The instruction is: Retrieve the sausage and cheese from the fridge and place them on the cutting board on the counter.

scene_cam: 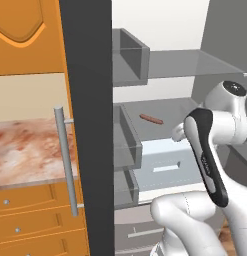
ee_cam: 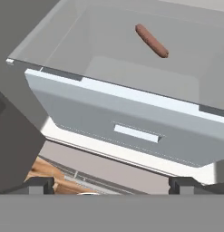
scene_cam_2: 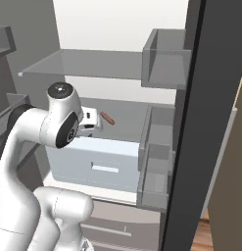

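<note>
The fridge [scene_cam: 90,125] stands open, showing its white interior and glass shelves. The reddish-brown sausage [ee_cam: 151,41] lies alone on the middle glass shelf [scene_cam: 165,111], above a pale drawer [ee_cam: 131,122]; it is also visible as the sausage [scene_cam: 151,119] and the sausage [scene_cam_2: 108,118]. My gripper [ee_cam: 111,186] is open and holds nothing. It hovers in front of the drawer, short of the sausage and a little higher than the shelf. The cheese and the cutting board are out of view. The marbled counter [scene_cam: 25,150] lies to the left of the fridge.
Grey door bins [scene_cam: 126,145] hang on the open left door, and more bins [scene_cam_2: 159,162] on the right door. An upper glass shelf [scene_cam_2: 83,63] spans above the hand. A vertical bar handle [scene_cam: 66,160] sits before orange drawers [scene_cam: 30,220].
</note>
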